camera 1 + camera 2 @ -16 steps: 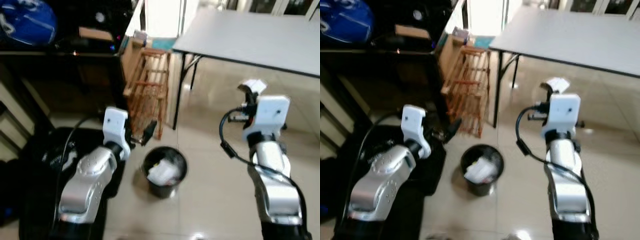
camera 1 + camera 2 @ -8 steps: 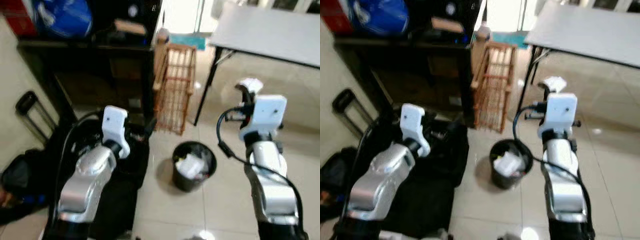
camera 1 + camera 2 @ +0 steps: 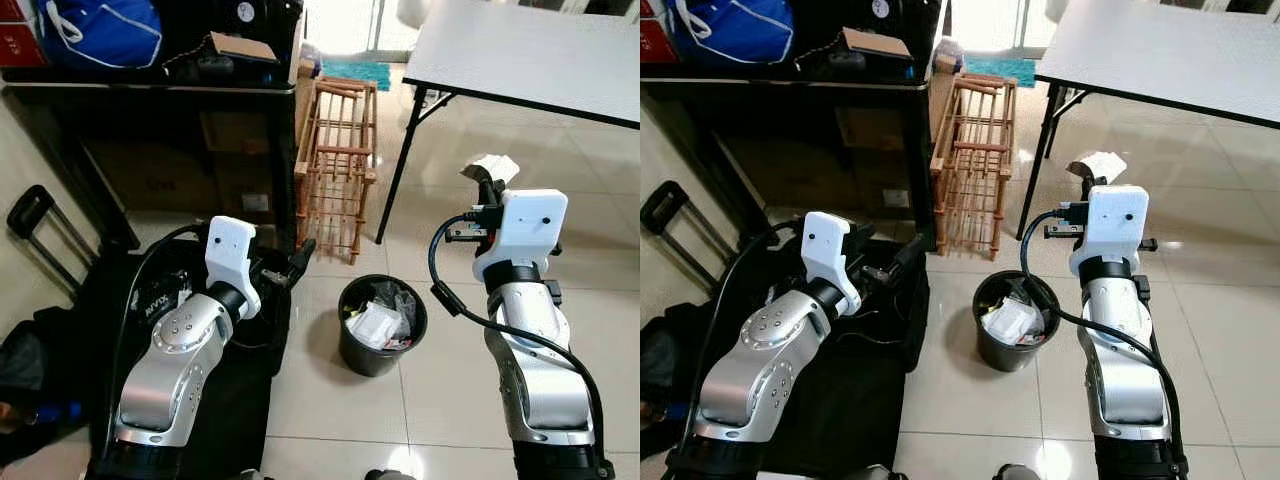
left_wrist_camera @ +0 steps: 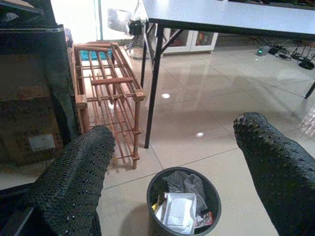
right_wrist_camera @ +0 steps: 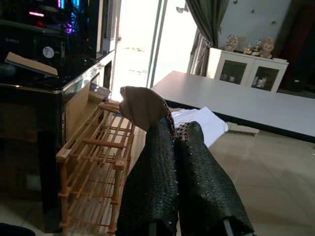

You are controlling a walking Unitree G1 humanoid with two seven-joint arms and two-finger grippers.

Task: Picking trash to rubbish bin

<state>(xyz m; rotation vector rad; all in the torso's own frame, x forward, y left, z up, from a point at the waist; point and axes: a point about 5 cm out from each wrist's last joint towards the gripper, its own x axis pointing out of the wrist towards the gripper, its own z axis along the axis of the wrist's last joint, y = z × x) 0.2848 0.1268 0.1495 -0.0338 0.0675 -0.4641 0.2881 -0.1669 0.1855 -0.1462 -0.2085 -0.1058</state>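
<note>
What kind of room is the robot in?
Probably a living room at home: a tiled floor with a grey folding table, a wooden rack, a dark cabinet holding a blue bag, and a white cupboard with little toys on top.

On the black bag [image 3: 165, 300] beside the left arm stand white letters (perhaps "AVOX"); other markings are too small to read.

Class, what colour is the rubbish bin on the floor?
Black. The rubbish bin shows best in the left eye view, between the two arms.
</note>
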